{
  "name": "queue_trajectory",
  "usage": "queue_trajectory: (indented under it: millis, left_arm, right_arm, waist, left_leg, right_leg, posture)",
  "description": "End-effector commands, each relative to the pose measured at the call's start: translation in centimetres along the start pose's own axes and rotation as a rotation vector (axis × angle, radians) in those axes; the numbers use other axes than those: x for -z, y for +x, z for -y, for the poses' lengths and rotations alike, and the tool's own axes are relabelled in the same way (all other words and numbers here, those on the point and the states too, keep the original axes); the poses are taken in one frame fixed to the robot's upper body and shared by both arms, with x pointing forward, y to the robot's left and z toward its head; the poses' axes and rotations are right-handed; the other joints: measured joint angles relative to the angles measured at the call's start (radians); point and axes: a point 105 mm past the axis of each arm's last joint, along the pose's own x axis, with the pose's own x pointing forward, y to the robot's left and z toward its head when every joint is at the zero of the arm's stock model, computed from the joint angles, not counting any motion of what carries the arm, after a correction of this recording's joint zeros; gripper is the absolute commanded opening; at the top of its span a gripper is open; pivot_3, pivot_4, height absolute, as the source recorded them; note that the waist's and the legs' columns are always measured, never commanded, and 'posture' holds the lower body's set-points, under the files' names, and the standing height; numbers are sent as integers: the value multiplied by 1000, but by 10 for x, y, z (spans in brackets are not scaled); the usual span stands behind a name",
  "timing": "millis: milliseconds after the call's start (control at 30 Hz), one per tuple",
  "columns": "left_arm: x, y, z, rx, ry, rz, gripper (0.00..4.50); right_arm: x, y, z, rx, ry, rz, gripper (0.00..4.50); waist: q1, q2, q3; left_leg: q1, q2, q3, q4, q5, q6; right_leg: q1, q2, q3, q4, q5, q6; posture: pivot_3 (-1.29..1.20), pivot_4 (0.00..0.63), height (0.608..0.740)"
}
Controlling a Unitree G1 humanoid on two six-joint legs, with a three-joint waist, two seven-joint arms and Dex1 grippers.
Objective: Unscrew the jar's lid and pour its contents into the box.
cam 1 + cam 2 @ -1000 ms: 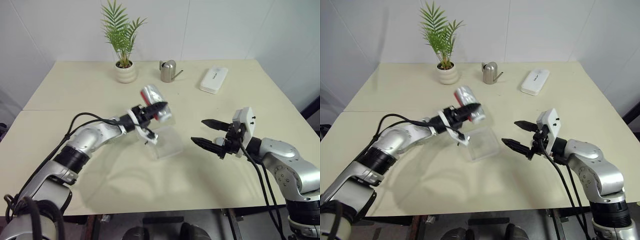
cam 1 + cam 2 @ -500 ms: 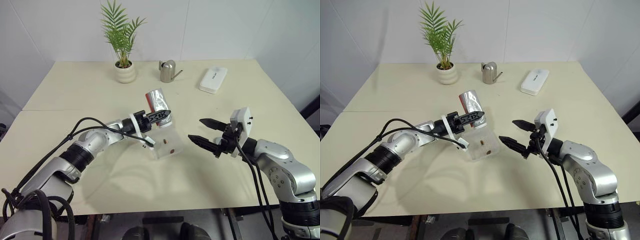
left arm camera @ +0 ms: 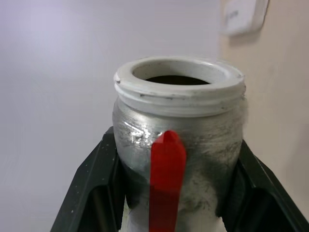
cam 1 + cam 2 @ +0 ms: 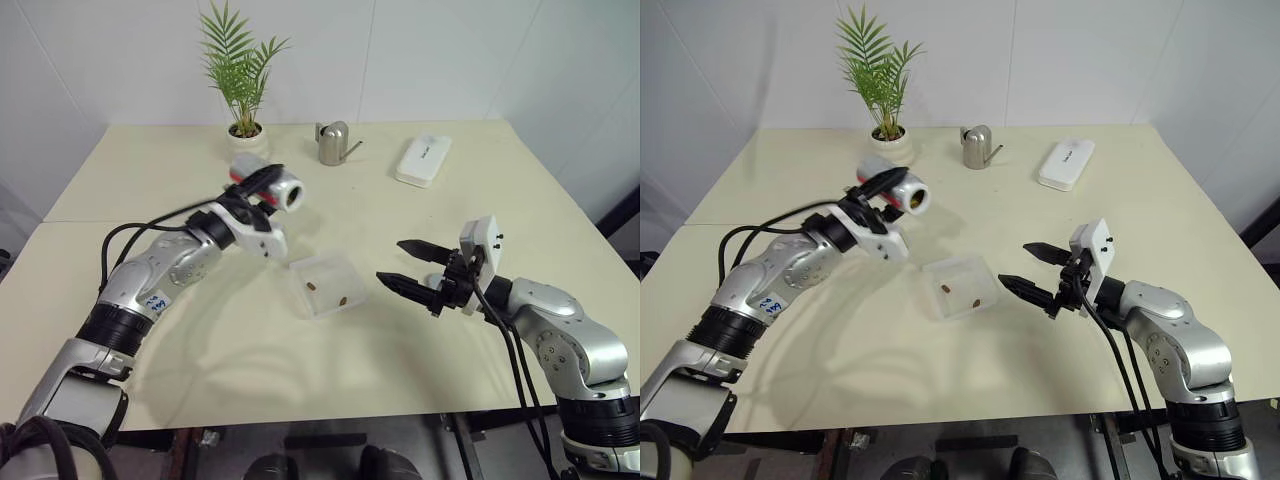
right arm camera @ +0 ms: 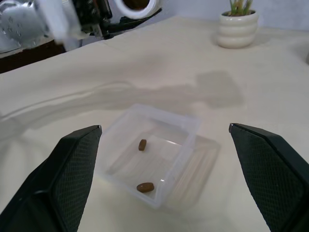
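My left gripper [image 4: 262, 190] is shut on the jar [image 4: 288, 195], held in the air left of and above the box [image 4: 300, 296]. The jar lies roughly level, its open white threaded mouth [image 3: 179, 79] facing right; black fingers [image 3: 91, 188] flank its silvery body and red label. The lid lies on the table, partly hidden behind my right gripper. The clear box rests mid-table with two small brown pieces [image 5: 145, 187] of the contents inside. My right gripper [image 4: 390, 260] hovers open just right of the box, nothing between its fingers [image 5: 72, 164].
Along the table's far edge stand a potted palm in a white pot [image 4: 247, 140], a silver watering can [image 4: 333, 143] and a white oblong case [image 4: 423, 160]. The jar's shadow [image 5: 212, 89] falls on the tabletop beyond the box.
The left arm swung the jar left and up, away from above the box, rolling it from tipped to roughly level. Two brown pieces landed in the box. The right gripper stayed put.
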Motion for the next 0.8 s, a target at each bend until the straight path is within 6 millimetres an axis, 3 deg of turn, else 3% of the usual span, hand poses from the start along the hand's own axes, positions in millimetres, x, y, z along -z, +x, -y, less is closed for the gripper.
queue_trajectory:
  millis: [33,233,467,733,800]
  left_arm:
    - [43,-18,-17,-78,-514,-220,2005]
    - [89,-61,-14,-245,-1114,-415,2005]
    - [129,-119,-9,-392,-1076,-538,2005]
    - [146,-153,6,-454,-1082,-553,2005]
    - [147,-156,11,-460,-1128,-544,2721]
  right_arm:
    - [-12,0,0,-33,-65,15,4455]
    - [-11,-2,4,-41,-91,1,4455]
    - [-8,-1,-1,-97,-155,-10,4455]
    - [-7,-1,-2,-117,-162,-15,4455]
    - [-8,0,-2,-119,-163,-13,4500]
  waist:
    - [-5,0,0]
    - [-19,-1,0]
    - [-22,-2,-1]
    - [-19,-4,-2]
    - [-20,-4,-2]
  left_leg:
    - [0,0,0,0,0,0]
    - [0,0,-1,1,0,0]
    - [1,0,-1,0,-1,-2]
    - [2,0,-1,0,-3,-3]
    - [2,0,0,0,-3,-2]
  right_leg:
    - [0,0,0,0,0,0]
    - [1,1,1,0,1,0]
    - [2,2,1,-1,1,0]
    - [2,1,2,-2,1,0]
    - [2,1,2,-2,1,0]
  posture:
    - [0,150,740]
    - [0,150,740]
    - [0,150,740]
    - [0,150,740]
    - [0,150,740]
